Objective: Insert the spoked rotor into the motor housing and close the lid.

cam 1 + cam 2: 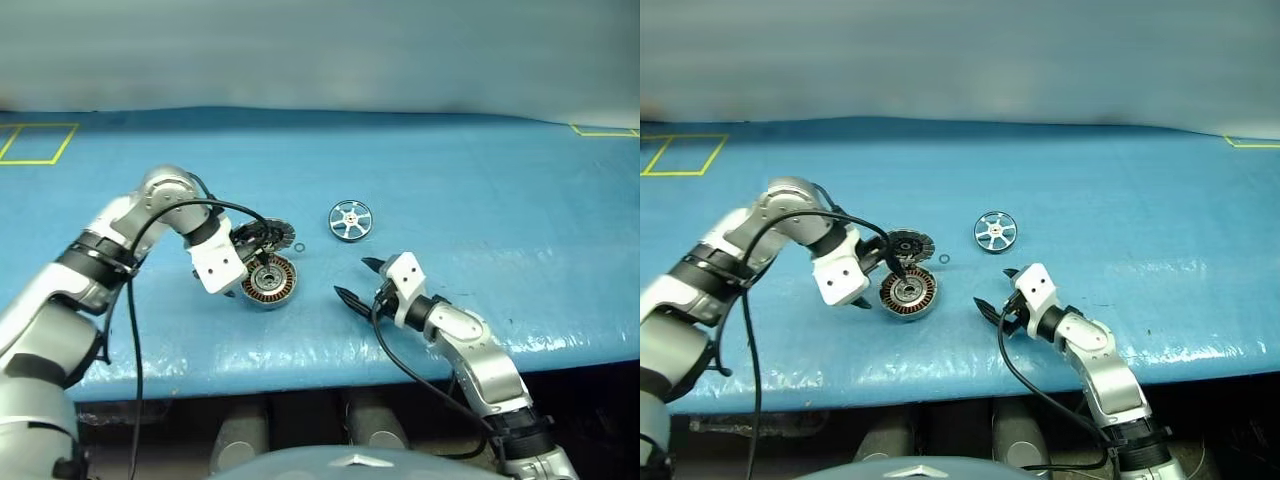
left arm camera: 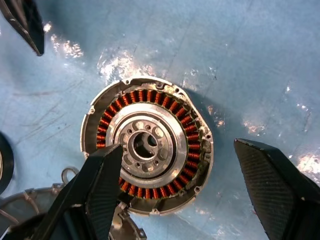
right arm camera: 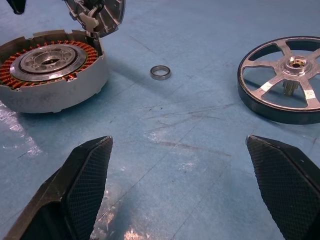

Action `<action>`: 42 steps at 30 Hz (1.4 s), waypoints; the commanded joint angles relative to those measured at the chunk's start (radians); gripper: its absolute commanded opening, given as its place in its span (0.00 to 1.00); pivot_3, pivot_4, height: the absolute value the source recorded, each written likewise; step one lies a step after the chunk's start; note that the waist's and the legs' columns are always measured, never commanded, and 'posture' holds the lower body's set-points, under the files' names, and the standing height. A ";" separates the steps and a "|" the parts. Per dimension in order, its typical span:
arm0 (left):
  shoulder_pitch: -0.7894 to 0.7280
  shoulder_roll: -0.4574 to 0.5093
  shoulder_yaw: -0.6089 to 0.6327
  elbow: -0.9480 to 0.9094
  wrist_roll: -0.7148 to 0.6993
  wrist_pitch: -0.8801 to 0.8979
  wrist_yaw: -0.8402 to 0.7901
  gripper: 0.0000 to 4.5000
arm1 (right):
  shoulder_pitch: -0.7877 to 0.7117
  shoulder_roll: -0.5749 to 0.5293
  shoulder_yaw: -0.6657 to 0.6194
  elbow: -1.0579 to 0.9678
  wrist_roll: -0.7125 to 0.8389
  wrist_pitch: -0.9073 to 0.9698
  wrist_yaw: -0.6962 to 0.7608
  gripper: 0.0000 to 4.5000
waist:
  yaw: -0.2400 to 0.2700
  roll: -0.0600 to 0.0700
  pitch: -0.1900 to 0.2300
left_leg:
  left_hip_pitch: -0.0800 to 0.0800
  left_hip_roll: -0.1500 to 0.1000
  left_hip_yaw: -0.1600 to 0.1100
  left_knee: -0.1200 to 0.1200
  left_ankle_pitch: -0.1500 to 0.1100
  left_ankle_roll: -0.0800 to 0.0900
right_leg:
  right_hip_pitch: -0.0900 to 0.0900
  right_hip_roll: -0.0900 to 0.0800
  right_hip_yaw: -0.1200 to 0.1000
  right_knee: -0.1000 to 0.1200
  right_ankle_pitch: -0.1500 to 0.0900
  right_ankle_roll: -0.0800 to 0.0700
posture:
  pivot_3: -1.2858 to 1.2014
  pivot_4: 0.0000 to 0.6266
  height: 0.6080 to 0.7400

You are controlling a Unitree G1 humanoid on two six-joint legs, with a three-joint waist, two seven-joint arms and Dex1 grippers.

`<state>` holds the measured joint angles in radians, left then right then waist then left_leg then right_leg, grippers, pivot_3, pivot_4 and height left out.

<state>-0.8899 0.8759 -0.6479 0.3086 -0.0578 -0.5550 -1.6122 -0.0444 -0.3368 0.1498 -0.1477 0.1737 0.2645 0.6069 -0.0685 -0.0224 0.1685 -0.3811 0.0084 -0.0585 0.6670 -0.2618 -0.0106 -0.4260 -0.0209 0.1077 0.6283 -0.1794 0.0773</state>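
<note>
So far the motor housing (image 2: 148,146) lies open, lid (image 1: 909,243) swung back; the spoked rotor (image 1: 350,220) waits apart on the tabletop (image 1: 480,190), uninserted. Left gripper (image 2: 187,187) and right gripper (image 3: 182,187) gape empty.

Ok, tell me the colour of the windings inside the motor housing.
Copper-orange, ringing a silver centre in the motor housing; the left wrist view shows them best.

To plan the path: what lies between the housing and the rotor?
A small ring lies on the mat between housing and rotor, in the right wrist view.
</note>
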 commanded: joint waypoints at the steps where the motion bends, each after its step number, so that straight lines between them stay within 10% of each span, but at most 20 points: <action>1: 0.056 0.058 0.064 -0.175 -0.147 0.269 -0.002 0.86 | -0.060 0.029 -0.012 0.009 -0.001 -0.024 -0.027 1.00 | 0.000 0.000 0.000 | 0.000 0.000 0.000 0.000 0.000 0.000 | 0.000 0.000 0.000 0.000 0.000 0.000 | 0.52 0.24 1.00; 10: 0.406 0.025 0.266 -0.400 -0.345 0.754 0.207 0.86 | -0.182 0.089 0.051 0.127 -0.021 0.023 -0.020 1.00 | -0.001 0.000 0.000 | 0.001 0.001 -0.001 -0.001 0.000 0.000 | 0.000 0.001 -0.001 0.001 -0.001 -0.001 | 0.52 0.24 1.00; 23: 0.689 -0.217 0.604 -0.444 -0.373 0.757 0.615 0.86 | -0.341 0.145 0.104 0.248 -0.093 0.122 -0.070 1.00 | -0.002 0.001 0.000 | 0.003 0.001 0.000 -0.002 0.000 0.000 | -0.001 0.000 -0.001 0.002 0.000 -0.001 | 0.52 0.24 1.00; 42: 0.893 -0.353 0.655 -0.462 -0.315 0.648 0.766 0.86 | -0.512 0.255 0.075 0.561 -0.107 0.075 -0.102 1.00 | -0.006 0.000 0.000 | 0.003 0.001 0.001 -0.003 0.000 0.000 | 0.000 -0.001 -0.002 0.000 0.000 -0.002 | 0.52 0.24 1.00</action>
<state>0.0017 0.5217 -0.0083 -0.1262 -0.3823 0.1188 -0.8508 -0.5344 -0.0886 0.2448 0.3969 0.0735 0.3673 0.5180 -0.0743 -0.0221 0.1682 -0.3782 0.0090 -0.0578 0.6641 -0.2616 -0.0110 -0.4261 -0.0219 0.1061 0.6285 -0.1790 0.0757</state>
